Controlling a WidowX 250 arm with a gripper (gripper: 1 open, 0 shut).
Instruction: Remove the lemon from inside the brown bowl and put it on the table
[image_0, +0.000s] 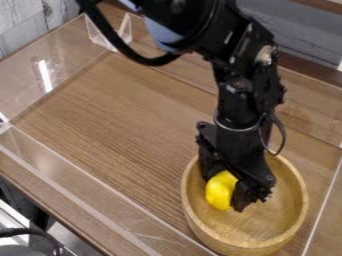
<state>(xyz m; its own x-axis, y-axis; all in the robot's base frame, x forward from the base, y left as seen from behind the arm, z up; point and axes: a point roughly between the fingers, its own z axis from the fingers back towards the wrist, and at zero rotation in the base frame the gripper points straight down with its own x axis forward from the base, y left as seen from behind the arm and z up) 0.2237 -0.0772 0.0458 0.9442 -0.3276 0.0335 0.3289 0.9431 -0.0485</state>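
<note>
The yellow lemon is inside the round light-brown wooden bowl, left of the bowl's middle. The bowl stands at the front right of the dark wood-grain table. My gripper points straight down into the bowl. Its black fingers sit on either side of the lemon and are shut on it. The left finger is mostly hidden behind the fruit. The lemon sits low, near the bowl's floor.
Clear acrylic walls run along the table's edges at the left, back and front. The black arm reaches in from the top middle. Bare tabletop lies to the left of the bowl.
</note>
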